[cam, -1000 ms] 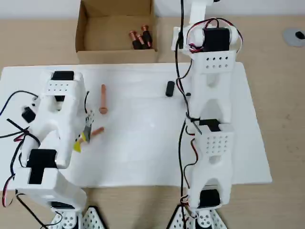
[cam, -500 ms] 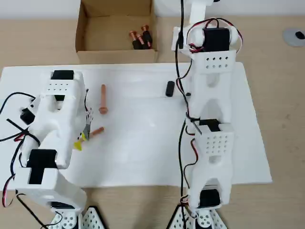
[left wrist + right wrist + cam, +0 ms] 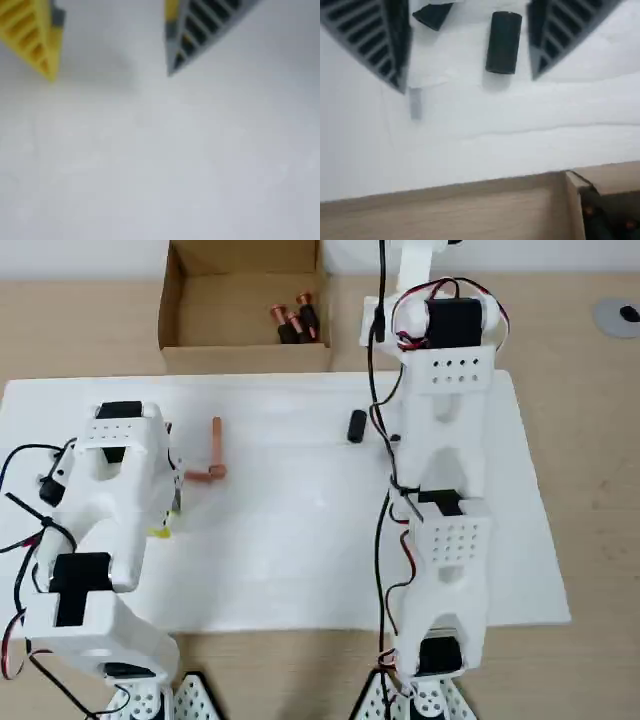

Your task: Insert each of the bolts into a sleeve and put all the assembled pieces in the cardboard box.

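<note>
The left wrist view showed the left jaws released, spread above the bare white sheet [image 3: 160, 165] with nothing between them. The right wrist view showed the right jaws released too, with a black sleeve [image 3: 504, 42] lying between them and touching neither. From high, two copper bolts [image 3: 217, 435] formed an L at the sheet's 10 o'clock. Beyond it, at 11 o'clock on the wooden surface [image 3: 580, 440], the cardboard box [image 3: 175, 300] held assembled pieces [image 3: 295, 318] at its 3 o'clock side.
</note>
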